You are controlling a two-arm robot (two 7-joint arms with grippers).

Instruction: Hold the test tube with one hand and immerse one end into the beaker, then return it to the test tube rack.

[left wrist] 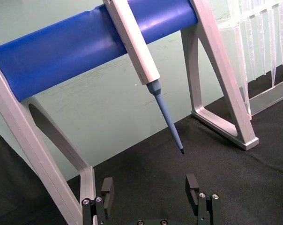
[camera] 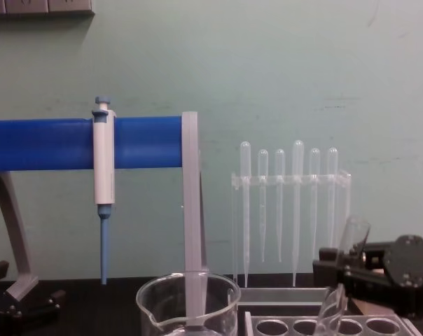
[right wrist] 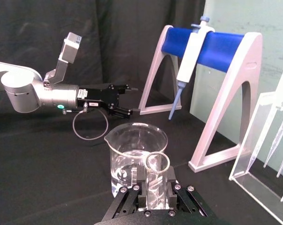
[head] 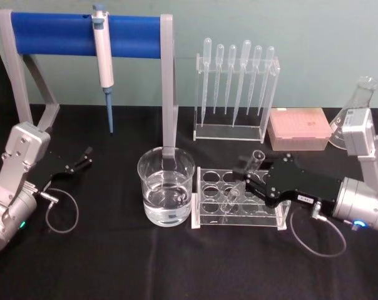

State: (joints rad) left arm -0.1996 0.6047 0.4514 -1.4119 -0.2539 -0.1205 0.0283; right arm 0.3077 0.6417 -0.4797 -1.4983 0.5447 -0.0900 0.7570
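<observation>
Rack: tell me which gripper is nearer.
Right. The right gripper holds the test tube over the rack; the left gripper sits open past the beaker, on the rack's left.

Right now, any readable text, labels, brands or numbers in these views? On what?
No text here can be read.
White sticker on the body of the right gripper, which is shut on the test tube: print too small to read.
Small white label on the body of the left gripper: too blurred to read.
Beaker, pipette, racks: no markings visible.
</observation>
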